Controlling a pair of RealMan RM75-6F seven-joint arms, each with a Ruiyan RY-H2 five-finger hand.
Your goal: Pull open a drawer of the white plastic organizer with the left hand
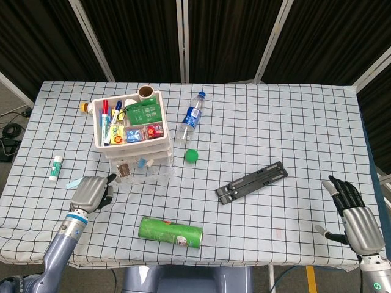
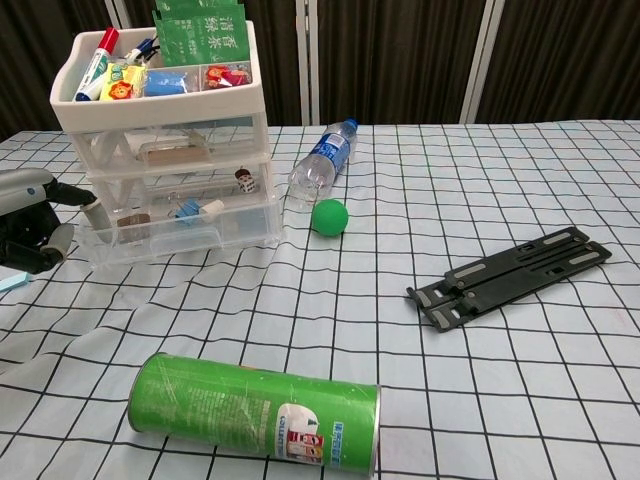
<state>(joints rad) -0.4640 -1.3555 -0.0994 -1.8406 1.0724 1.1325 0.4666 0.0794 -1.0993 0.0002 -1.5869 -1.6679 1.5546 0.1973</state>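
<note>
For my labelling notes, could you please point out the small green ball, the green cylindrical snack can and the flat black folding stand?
small green ball (image 1: 192, 155), head view, its centre.
green cylindrical snack can (image 2: 230, 404), chest view, mid-body.
flat black folding stand (image 1: 252, 182), head view, middle of its bars.
</note>
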